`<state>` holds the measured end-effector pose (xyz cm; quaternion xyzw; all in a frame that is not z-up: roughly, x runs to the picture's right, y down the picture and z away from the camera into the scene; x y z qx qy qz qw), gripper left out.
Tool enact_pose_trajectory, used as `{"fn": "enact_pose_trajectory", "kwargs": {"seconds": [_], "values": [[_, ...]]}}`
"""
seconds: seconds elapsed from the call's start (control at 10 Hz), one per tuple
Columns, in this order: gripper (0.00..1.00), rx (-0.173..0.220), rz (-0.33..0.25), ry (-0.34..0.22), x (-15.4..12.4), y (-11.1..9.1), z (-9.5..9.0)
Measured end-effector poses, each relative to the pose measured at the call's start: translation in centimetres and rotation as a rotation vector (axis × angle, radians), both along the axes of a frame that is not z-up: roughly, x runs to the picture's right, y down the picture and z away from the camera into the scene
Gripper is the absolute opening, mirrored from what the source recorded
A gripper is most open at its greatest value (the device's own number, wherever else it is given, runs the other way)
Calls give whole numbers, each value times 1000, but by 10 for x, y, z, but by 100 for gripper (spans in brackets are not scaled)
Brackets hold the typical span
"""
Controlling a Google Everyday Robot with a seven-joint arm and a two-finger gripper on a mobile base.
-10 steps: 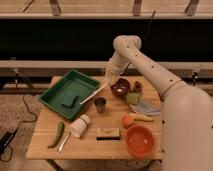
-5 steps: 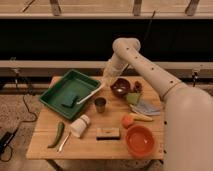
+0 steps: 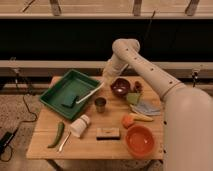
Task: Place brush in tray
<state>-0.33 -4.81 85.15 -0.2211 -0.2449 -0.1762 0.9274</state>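
The brush [image 3: 90, 94] is a slim whitish stick lying slantwise across the right rim of the dark-green tray [image 3: 56, 90]. Its lower end reaches into the tray beside a dark green pad [image 3: 70, 100]. Its upper end sits in my gripper [image 3: 104, 83], which is shut on it just past the tray's right corner, above the table. The arm comes down from the upper right.
On the wooden table [image 3: 45, 131] are a dark cup [image 3: 100, 104], a maroon bowl [image 3: 120, 87], an orange bowl [image 3: 139, 140], a tipped white cup [image 3: 80, 125], a tan-topped block [image 3: 108, 133], a green vegetable [image 3: 58, 134], a spoon [image 3: 65, 141] and a grey cloth [image 3: 145, 106].
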Motion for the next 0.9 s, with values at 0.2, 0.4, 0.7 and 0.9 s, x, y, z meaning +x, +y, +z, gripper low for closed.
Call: {"fn": "enact_pose_trajectory", "kwargs": {"seconds": [0.2,0.4,0.7,0.9], "values": [[0,23,10,-15,-28,-6,10],[0,46,20,-26,-48,-12,22],[0,58,28,-34,-63,-13,38],[3,52,34,-36,-70,-11,46]]}}
